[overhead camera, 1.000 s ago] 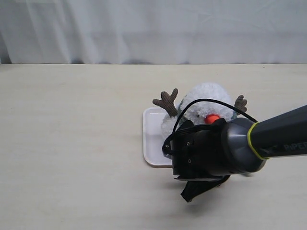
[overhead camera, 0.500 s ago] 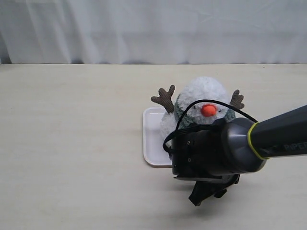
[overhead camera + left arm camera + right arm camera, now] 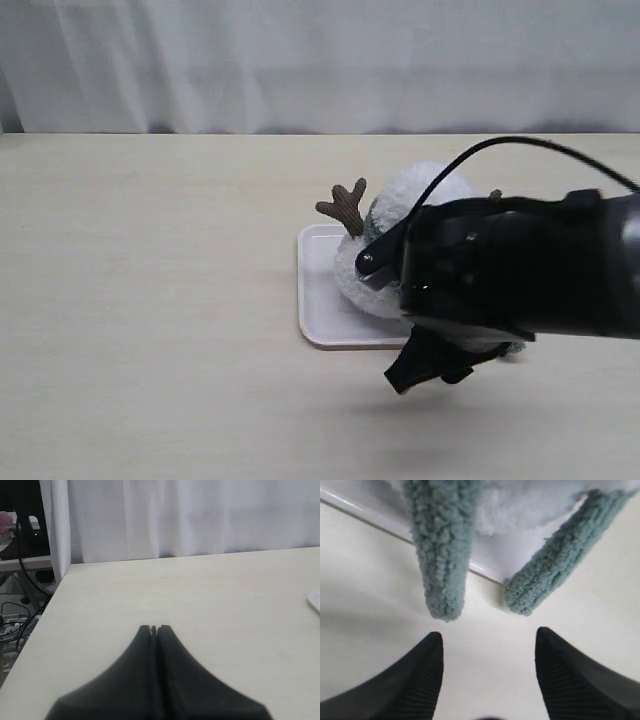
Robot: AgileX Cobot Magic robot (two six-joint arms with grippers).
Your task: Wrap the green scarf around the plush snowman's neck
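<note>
The right end effector (image 3: 487, 639) is now standing spread and holding nothing, where a second ago it was pressed together low in front of the fluffy white plush snowman (image 3: 405, 195). The long, fuzzy dull-green knit scarf (image 3: 443, 555) is lying free, its two rounded ends hanging down the white body, crossing the rim of the white rectangular tray (image 3: 367, 514) and resting on the pale cream table (image 3: 150, 300) just ahead of the fingertips. The arm has also been lifting and is now covering the snowman's face and neck in the exterior view, leaving the top of the head, the left side of the body and one brown twig arm (image 3: 343, 205) showing. This is reading as a release with the wrap probably in place, though the hidden neck crease is keeping that unconfirmed. The left end effector (image 3: 155, 628) is sitting pressed together and empty over bare table, well apart from the snowman. Open table is lying in front and to the left; the tray rim and scarf ends are the nearest things to snag
</note>
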